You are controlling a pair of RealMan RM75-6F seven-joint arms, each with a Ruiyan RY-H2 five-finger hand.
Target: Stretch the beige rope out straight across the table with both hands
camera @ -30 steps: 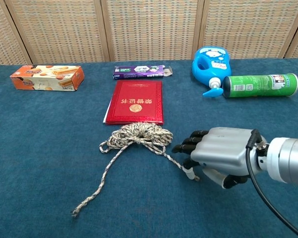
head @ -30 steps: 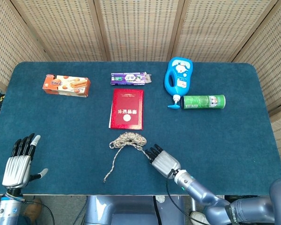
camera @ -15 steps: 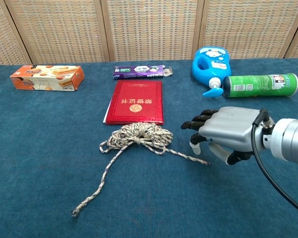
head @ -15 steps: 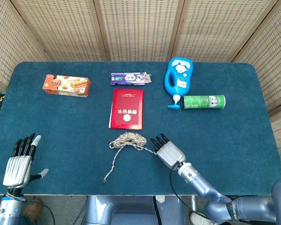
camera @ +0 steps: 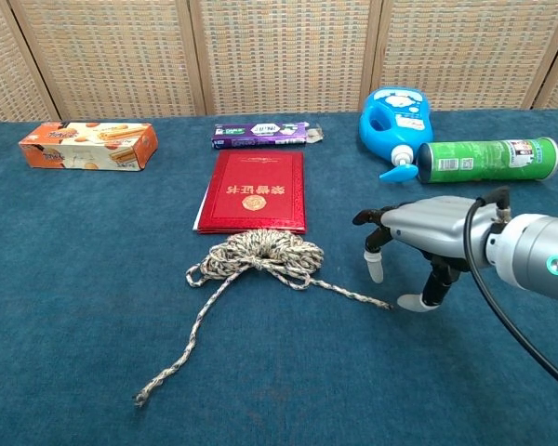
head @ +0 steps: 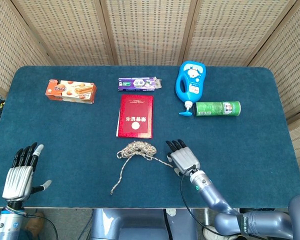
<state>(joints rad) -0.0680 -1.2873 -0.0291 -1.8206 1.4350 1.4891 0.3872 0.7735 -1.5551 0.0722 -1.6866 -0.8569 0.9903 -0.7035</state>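
Note:
The beige rope (head: 136, 150) (camera: 263, 255) lies bunched in a coil just below the red booklet. One loose end trails toward the table's front left; the other end (camera: 379, 302) runs right. My right hand (head: 184, 157) (camera: 418, 239) hovers over that right end with fingers spread downward, holding nothing. A small gap shows between its fingertips (camera: 376, 271) and the rope. My left hand (head: 21, 172) hovers open at the table's front left corner, fingers extended, far from the rope. It appears only in the head view.
A red booklet (head: 135, 116) lies behind the coil. Along the back sit an orange biscuit box (head: 70, 91), a purple pack (head: 138, 84), a blue bottle (head: 191, 85) and a green can (head: 217, 108) on its side.
My right hand has lifted off the rope's right end and shifted right and back, its fingers spreading. The rope end now lies straight on the cloth. The left hand stayed put.

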